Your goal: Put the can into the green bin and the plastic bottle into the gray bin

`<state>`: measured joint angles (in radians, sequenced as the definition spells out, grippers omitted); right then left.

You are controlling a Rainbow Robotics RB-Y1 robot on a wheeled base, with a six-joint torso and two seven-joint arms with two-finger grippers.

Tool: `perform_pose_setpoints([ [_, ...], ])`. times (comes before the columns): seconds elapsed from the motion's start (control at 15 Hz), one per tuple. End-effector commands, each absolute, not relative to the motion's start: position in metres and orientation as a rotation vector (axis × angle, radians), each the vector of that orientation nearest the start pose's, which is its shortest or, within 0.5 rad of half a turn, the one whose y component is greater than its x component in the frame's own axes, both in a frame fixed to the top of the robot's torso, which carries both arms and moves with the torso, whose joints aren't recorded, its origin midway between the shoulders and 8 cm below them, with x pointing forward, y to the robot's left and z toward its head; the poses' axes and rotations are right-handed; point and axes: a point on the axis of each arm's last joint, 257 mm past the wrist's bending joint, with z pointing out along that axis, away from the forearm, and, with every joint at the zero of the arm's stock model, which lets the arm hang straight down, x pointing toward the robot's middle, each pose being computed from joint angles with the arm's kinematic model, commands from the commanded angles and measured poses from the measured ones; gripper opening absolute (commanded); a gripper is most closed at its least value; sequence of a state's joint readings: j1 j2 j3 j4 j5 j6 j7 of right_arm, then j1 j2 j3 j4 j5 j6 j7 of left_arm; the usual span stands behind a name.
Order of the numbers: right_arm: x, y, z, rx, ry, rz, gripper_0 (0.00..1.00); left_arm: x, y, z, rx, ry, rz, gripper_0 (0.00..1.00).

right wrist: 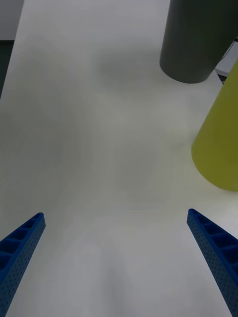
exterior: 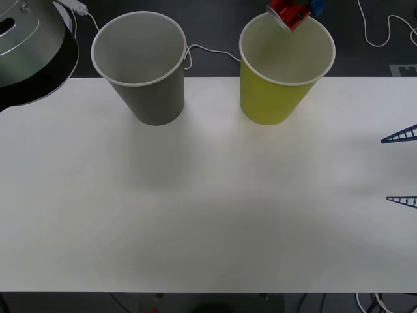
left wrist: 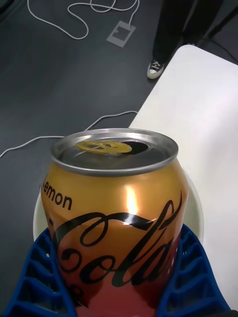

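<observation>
The red-orange can (exterior: pixel 287 13) hangs tilted over the far rim of the green bin (exterior: pixel 277 91), with my left gripper (exterior: pixel 298 10) shut on it. In the left wrist view the can (left wrist: pixel 116 218) stands between the blue fingers (left wrist: pixel 37 277), gold top and pull-tab opening up, and the bin's white rim (left wrist: pixel 196 208) shows beneath it. The gray bin (exterior: pixel 146 72) stands upright to the left of the green one. My right gripper (exterior: pixel 386 169) is open over the table's right edge, nothing between its fingers (right wrist: pixel 115 214). The plastic bottle is out of view.
Both bins stand at the back of the white table (exterior: pixel 208 215), also seen as gray bin (right wrist: pixel 196 39) and green bin (right wrist: pixel 218 138). A silver and black round body (exterior: pixel 26 45) sits at the back left. White cables (exterior: pixel 208 51) lie on the dark floor behind.
</observation>
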<state>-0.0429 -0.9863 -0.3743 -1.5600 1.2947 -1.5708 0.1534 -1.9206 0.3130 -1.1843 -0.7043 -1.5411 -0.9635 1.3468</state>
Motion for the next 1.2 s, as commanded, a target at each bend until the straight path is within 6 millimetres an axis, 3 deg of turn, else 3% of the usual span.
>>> perform_pose_setpoints([
  [0.07, 0.369, -0.345, -0.142, -1.644, 1.471, 0.293, 1.00, 0.583, -0.151, 0.066, 1.238, 1.914, -0.133, 0.01],
  [0.13, 0.369, -0.345, -0.142, -1.644, 1.471, 0.293, 1.00, 0.583, -0.151, 0.066, 1.238, 1.914, -0.133, 0.07],
  [0.2, 0.369, -0.345, -0.142, -1.644, 1.471, 0.293, 1.00, 0.582, -0.152, 0.066, 1.242, 1.914, -0.138, 0.69],
  [0.27, 0.369, -0.345, -0.142, -1.644, 1.471, 0.293, 1.00, 0.581, -0.153, 0.066, 1.253, 1.907, -0.137, 1.00],
  [0.53, 0.369, -0.345, -0.142, -1.644, 1.471, 0.293, 1.00, 0.578, -0.155, 0.068, 1.261, 1.904, -0.164, 1.00],
  [0.73, 0.369, -0.345, -0.142, -1.644, 1.471, 0.293, 1.00, 0.572, -0.141, 0.079, 1.295, 1.910, -0.228, 1.00],
  [1.2, 0.369, -0.345, -0.142, -1.644, 1.471, 0.293, 1.00, 0.565, -0.064, 0.097, 1.351, 1.986, -0.251, 1.00],
])
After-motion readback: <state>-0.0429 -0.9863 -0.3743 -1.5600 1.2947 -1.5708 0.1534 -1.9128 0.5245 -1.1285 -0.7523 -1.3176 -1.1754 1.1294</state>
